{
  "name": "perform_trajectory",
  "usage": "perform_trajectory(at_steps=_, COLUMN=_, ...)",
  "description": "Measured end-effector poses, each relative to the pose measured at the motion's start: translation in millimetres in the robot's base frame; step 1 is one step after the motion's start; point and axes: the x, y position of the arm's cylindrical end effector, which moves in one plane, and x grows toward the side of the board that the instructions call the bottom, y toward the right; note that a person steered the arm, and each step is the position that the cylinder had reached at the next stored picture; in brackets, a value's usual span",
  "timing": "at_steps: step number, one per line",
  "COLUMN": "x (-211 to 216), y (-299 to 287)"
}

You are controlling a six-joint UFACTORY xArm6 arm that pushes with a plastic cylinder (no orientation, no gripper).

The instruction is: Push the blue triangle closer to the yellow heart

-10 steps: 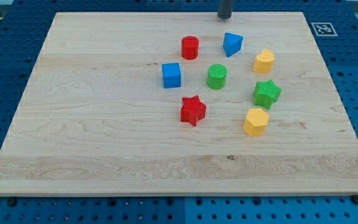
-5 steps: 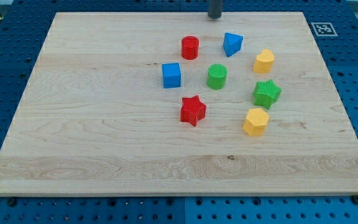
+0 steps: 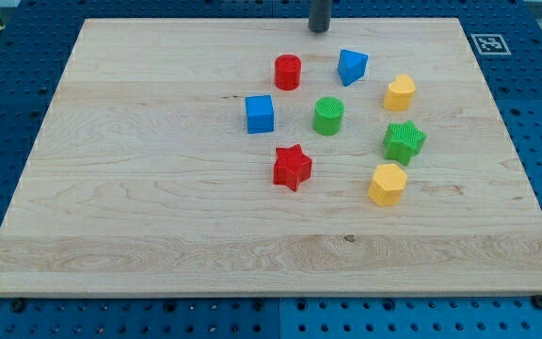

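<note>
While my tip (image 3: 319, 29) moves left along the far edge of the board (image 3: 158, 188), the blue triangle (image 3: 351, 67) sits near the yellow heart (image 3: 400, 92).

My tip is a plain rod with no claw, so it holds nothing and touches no block. It is far of the red cylinder (image 3: 288, 72) and up to the left of the blue triangle, with a gap between. The yellow heart is just right of the triangle and a bit nearer, not touching it. A blue cube (image 3: 260, 113) and a green cylinder (image 3: 328, 116) sit in the middle. A red star (image 3: 292, 167), a green star (image 3: 404, 141) and a yellow hexagon (image 3: 387, 184) are nearer.
</note>
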Motion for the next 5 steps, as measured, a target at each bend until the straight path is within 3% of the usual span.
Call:
perform_trajectory(at_steps=3, x=123, y=38)
perform_trajectory(at_steps=5, x=183, y=39)
